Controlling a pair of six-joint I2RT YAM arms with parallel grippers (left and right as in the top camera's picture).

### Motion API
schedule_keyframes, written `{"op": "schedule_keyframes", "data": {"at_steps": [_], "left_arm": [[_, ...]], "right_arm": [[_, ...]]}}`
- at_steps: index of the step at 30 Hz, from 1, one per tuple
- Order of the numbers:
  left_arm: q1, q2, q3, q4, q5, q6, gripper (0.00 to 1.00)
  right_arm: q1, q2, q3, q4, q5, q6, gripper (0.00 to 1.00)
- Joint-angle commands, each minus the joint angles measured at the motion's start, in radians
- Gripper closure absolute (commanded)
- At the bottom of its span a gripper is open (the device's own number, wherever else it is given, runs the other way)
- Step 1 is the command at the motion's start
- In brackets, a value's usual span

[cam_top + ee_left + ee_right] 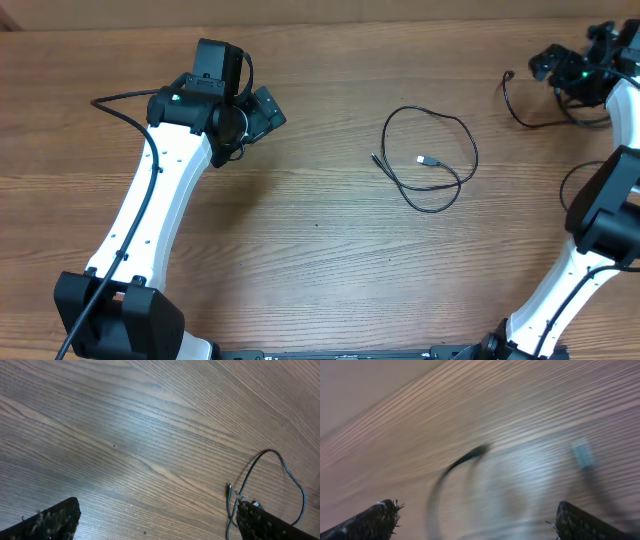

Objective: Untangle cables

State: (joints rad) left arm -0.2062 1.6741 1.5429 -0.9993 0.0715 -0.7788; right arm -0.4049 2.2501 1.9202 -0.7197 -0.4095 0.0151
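On table [300,240] centre, looped cable [476,152]; at table's far right corner, second cable [516,117]. Thin, light, floppy, looks snag-prone: pinch near plug end [423,160], lift gently. Both left gripper [157,505] and right gripper [476,506] gape wide, empty.

Matt wood-grain table [300,250], smooth black plastic-sheathed cables [473,150]

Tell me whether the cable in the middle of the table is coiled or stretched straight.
Coiled: the cable lies in a loose loop on the table, its silver-tipped plug inside the loop.
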Motion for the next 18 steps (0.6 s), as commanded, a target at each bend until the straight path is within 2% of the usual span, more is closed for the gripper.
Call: {"op": "schedule_keyframes", "data": {"at_steps": [1, 5, 8, 10, 12, 15, 18], "left_arm": [[0.003, 0.009, -0.011, 0.002, -0.004, 0.016, 0.0], [0.003, 0.009, -0.011, 0.002, -0.004, 0.016, 0.01], [0.003, 0.009, -0.011, 0.002, -0.004, 0.016, 0.01], [0.003, 0.009, -0.011, 0.002, -0.004, 0.016, 0.01], [0.003, 0.009, -0.011, 0.002, -0.004, 0.016, 0.0], [0.003, 0.009, -0.011, 0.002, -0.004, 0.016, 0.0], [0.003, 0.009, -0.011, 0.002, -0.004, 0.016, 0.0]], "right_arm": [[0.052, -0.063, 0.0, -0.068, -0.155, -0.09, 0.0], [0.122, -0.047, -0.06, -0.059, -0.076, -0.244, 0.0], [0.165, -0.016, -0.084, -0.014, 0.149, -0.252, 0.04], [0.187, 0.004, -0.09, 0.009, 0.281, -0.251, 0.12], [0.2, 0.015, -0.09, 0.024, 0.341, -0.251, 0.37], [0.205, 0.012, -0.086, 0.039, 0.346, -0.204, 0.95], [0.2, 0.005, -0.047, 0.074, 0.368, -0.142, 0.96]]}}
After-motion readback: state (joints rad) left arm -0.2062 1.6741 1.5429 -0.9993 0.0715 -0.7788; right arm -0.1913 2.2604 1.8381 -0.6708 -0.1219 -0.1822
